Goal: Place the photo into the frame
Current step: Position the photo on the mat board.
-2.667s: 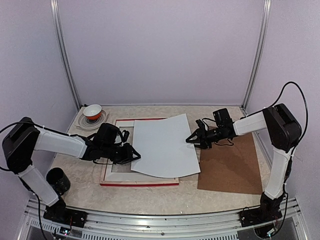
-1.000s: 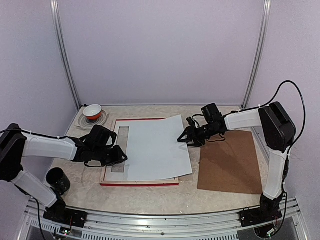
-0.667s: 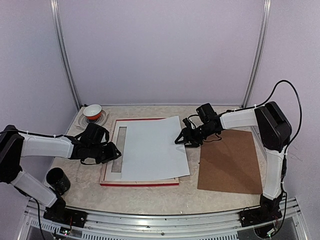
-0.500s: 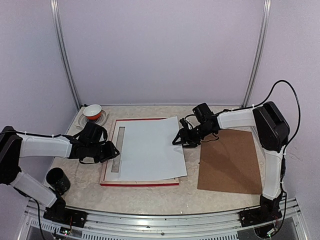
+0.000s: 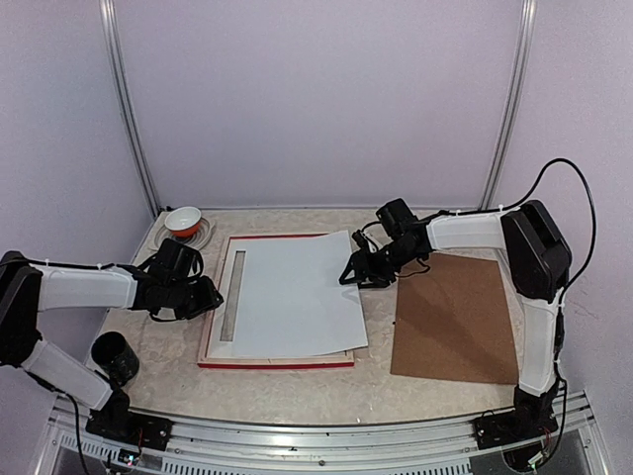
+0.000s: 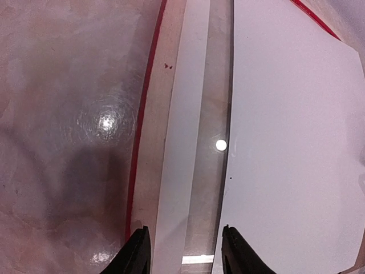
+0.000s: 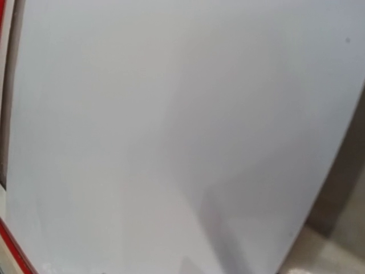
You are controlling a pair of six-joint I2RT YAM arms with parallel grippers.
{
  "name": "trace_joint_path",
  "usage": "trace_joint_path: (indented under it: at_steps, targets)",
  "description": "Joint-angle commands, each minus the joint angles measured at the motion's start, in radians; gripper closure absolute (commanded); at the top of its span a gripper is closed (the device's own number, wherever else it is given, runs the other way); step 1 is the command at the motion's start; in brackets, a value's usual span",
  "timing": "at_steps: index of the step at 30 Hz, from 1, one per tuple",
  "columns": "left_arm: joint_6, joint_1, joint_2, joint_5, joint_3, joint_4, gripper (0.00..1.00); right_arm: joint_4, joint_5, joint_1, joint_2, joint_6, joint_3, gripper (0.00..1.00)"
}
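Photo (image 5: 292, 292) lies skewed on frame (image 5: 212, 327), centre — left gripper (image 5: 213, 295) spread, empty; right gripper (image 5: 354, 274) grip indiscernible — a push may buckle it.

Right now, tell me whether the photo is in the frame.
Not seated: the photo lies askew atop the frame, opening uncovered at left.

The photo (image 5: 292, 295) lies on the frame (image 5: 213, 332) — backing board (image 5: 455, 322) right, bowl (image 5: 183, 220) behind-left.

Pale lilac walls (image 5: 316, 99), two metal corner posts (image 5: 132, 119), beige marbled tabletop (image 5: 297, 391) (glossy, catching lamp glare), aluminium front rail (image 5: 326, 435).
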Motion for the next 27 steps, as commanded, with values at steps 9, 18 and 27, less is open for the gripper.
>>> trace_joint_path:
  at_steps: [9,18,27]
  targets:
    - [-0.03,0.01,0.06,-0.015,-0.016,0.024,0.57,-0.049,0.005,0.028,0.05,-0.021,0.074,0.42]
    - [-0.037,0.01,0.082,-0.001,-0.029,0.046,0.6,-0.025,-0.03,0.035,0.062,-0.009,0.085,0.42]
    - [-0.046,0.009,0.077,0.007,-0.05,0.064,0.61,0.154,-0.196,0.033,0.037,0.087,0.012,0.47]
